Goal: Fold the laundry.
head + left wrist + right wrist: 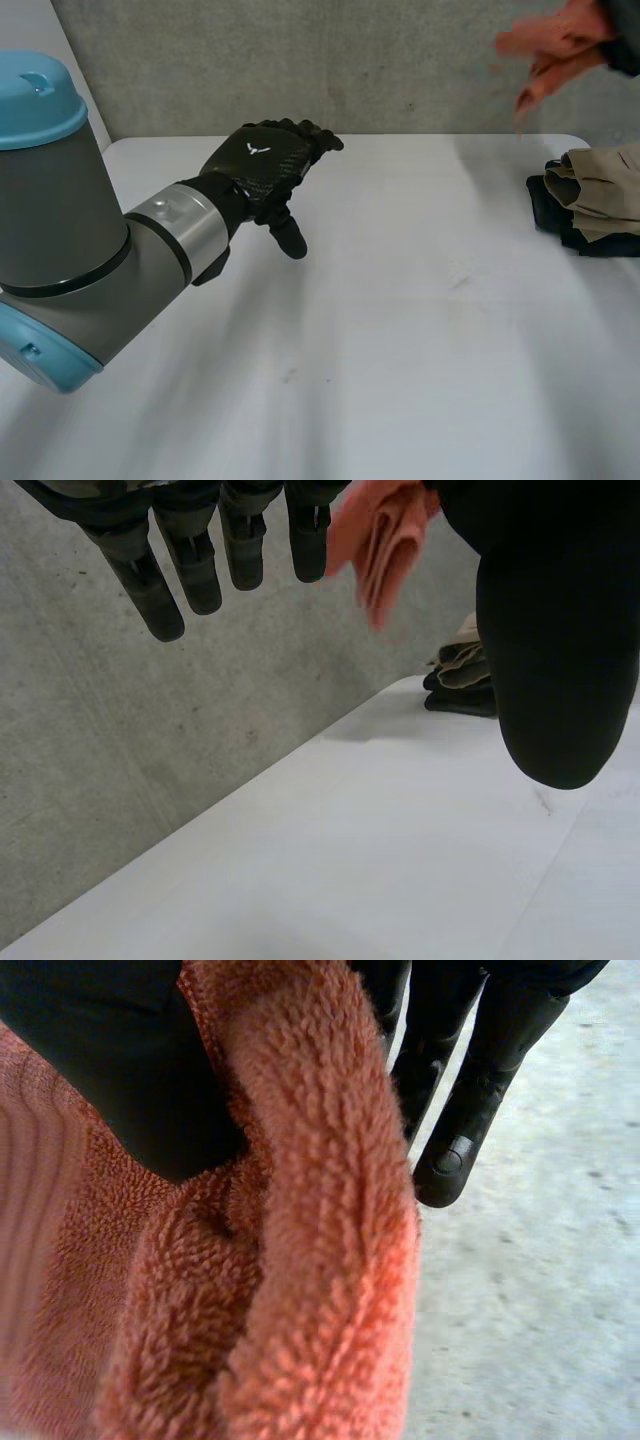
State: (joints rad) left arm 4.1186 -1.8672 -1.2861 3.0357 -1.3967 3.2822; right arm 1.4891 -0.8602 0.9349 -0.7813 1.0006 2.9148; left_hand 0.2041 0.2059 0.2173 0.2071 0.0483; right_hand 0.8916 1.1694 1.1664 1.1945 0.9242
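An orange terry towel (555, 48) hangs bunched in the air over the table's far right corner. My right hand (627, 48) is shut on it. In the right wrist view the towel (300, 1260) is pinched between the thumb and the fingers (470, 1090), which lie straight behind the cloth. My left hand (262, 160) hovers open over the far left part of the white table (400, 330), well apart from the towel. In the left wrist view its fingers (190, 560) are straight and hold nothing, with the towel (385, 540) beyond them.
A pile of folded beige and black clothes (590, 200) lies at the table's right edge, and appears in the left wrist view as the pile (462, 675). A grey concrete wall (380, 60) stands right behind the table.
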